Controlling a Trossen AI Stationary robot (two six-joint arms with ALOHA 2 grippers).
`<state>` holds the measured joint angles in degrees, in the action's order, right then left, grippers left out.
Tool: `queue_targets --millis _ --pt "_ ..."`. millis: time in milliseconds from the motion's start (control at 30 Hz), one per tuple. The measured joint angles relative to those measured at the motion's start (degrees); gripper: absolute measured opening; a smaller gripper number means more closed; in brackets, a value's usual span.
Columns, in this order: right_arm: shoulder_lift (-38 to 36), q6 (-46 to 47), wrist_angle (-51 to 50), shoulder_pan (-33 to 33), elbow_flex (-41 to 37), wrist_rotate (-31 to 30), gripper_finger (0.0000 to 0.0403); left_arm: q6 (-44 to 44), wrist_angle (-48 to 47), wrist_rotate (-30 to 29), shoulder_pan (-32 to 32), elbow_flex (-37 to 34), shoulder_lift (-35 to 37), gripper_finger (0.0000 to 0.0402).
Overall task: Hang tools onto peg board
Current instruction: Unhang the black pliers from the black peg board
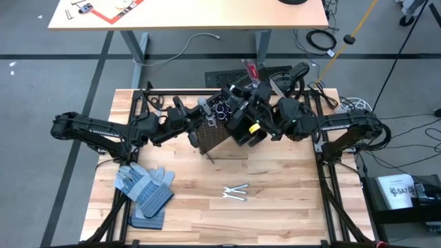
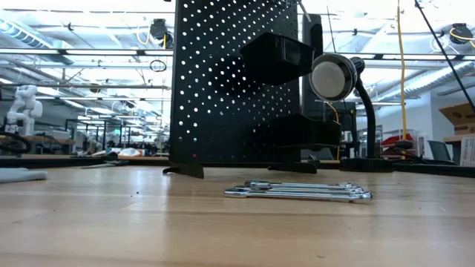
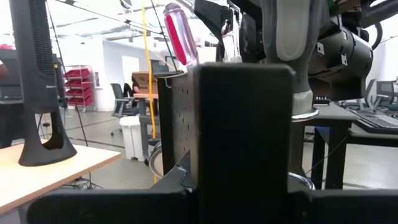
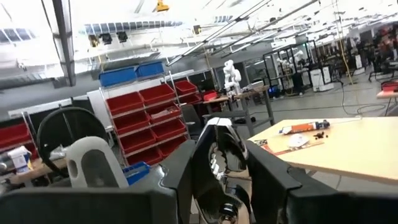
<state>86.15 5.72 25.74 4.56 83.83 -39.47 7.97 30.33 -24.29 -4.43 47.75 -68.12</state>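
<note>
The black perforated peg board (image 1: 212,131) stands mid-table, its box-shaped bin (image 2: 276,53) on the near face and silver rings (image 1: 220,110) along the top. My left gripper (image 1: 198,122) is shut on its left edge. My right gripper (image 4: 227,186) is up by the board's top right, shut on a black-and-silver tool (image 4: 219,158), apparently the pliers. A red-handled screwdriver (image 3: 180,34) sticks up above the board's top edge; what carries it is hidden. Silver wrenches (image 1: 236,193) lie flat on the table in front of the board. My left gripper pinches the peg board's left side edge (image 3: 245,143) between its two fingers, coming level from the table's left. The board stands upright, its foot (image 2: 185,169) down on the table. My right gripper has the black-and-silver tool (image 4: 217,149) between its two fingers, lifted clear of the table. The fingers point slightly upward toward the far left. Which part of the tool they are on cannot be told.
Blue-grey work gloves (image 1: 145,191) lie at the near left. A flat black ribbed mat (image 1: 224,74) and a black desk lamp (image 2: 334,78) stand behind the board at the far edge. Bare wood lies around the wrenches (image 2: 297,191).
</note>
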Motion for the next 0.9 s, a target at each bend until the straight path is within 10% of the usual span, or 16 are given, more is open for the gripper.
queue_targets --millis 900 --pt "-1.5 -22.7 0.5 3.6 0.3 3.9 0.0223 0.1 -0.2 1.1 0.2 0.1 -0.1 0.0046"
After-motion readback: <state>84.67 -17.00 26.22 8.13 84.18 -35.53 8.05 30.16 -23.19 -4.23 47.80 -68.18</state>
